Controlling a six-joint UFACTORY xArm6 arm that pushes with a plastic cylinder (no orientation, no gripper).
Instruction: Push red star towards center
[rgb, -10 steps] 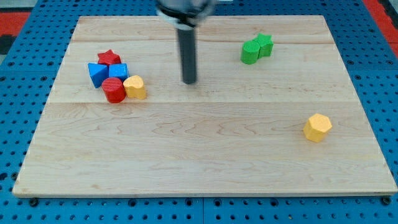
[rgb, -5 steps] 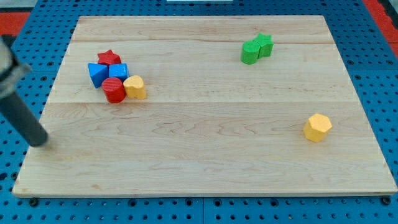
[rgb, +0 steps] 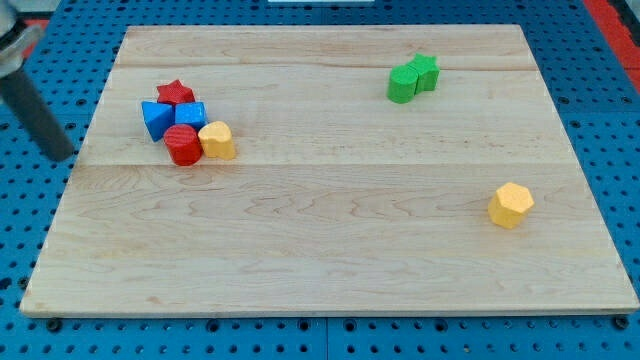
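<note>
The red star (rgb: 175, 93) sits at the top of a tight cluster in the board's upper left. Just below it are two blue blocks (rgb: 156, 118) (rgb: 191, 114), with a red cylinder (rgb: 183, 144) and a yellow block (rgb: 217, 140) under those. My tip (rgb: 62, 155) is off the board's left edge, over the blue pegboard, well left of the cluster and slightly lower than it. The rod slants up towards the view's top left corner.
Two green blocks (rgb: 403, 83) (rgb: 425, 71) touch each other at the upper right. A yellow hexagonal block (rgb: 511, 204) lies alone at the right. The wooden board (rgb: 330, 240) rests on a blue pegboard surface.
My tip swung from the board's upper middle to its left edge, then moved up along that edge. No block has shifted.
</note>
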